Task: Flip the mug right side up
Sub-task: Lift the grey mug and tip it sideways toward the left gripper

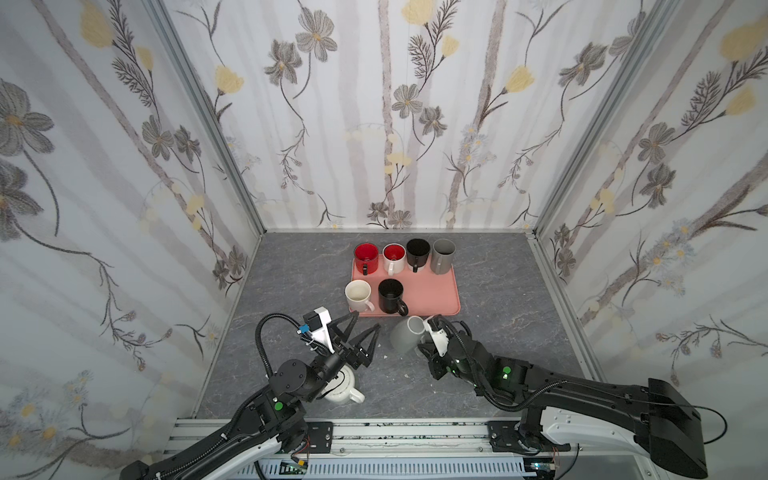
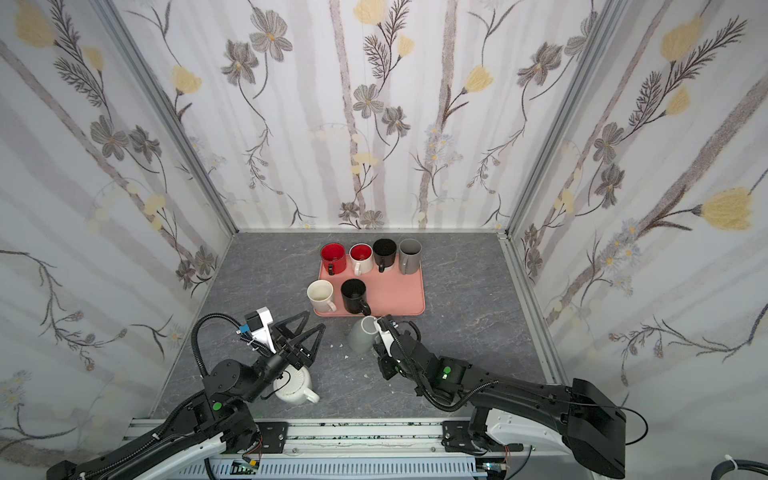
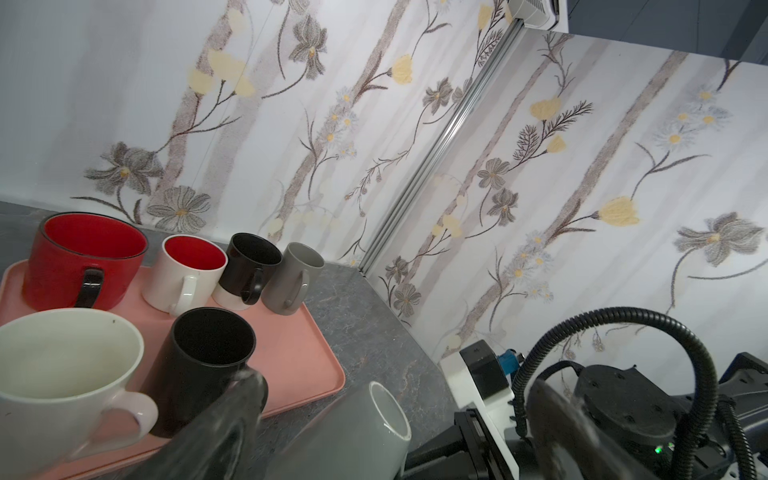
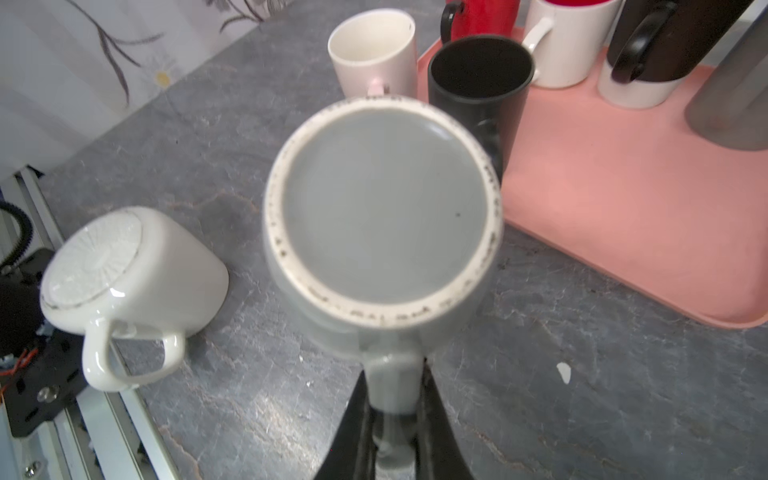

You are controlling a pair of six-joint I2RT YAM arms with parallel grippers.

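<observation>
- Just off the near edge of the pink tray (image 1: 436, 291), over the grey surface (image 1: 498, 332): grey mug (image 1: 405, 338), tipped over, neither upright nor inverted.
- Both top views: its base, pale-rimmed, points toward the tray and its mouth points back toward the robot.
- Right wrist view: the grey mug (image 4: 382, 208) shows its base almost square on, with the handle nearest the camera.
- right gripper (image 4: 394, 386) is pinched narrow on that handle, one finger on each side.
- Can't tell whether the mug's lower side touches the surface or hangs clear of it.
- left gripper (image 1: 366, 322) is spread wide with nothing in it, to the left of the grey mug and apart from it.
- white mug (image 4: 133, 266) sits on the surface near the front rail, partly under the left arm in both top views. It looks mouth-down, base up.
- Tray back row, left to right, all mouth up: red mug (image 1: 366, 259), red-lined mug (image 1: 394, 259), black-and-white mug (image 1: 417, 254), taller grey cup (image 1: 444, 257).
- Tray front: black mug (image 1: 390, 297), upright.
- cream mug (image 1: 358, 296) stands upright at the tray's left edge, just beside the black mug.
- Small white chips (image 4: 563, 371) lie on the surface near the grey mug.
</observation>
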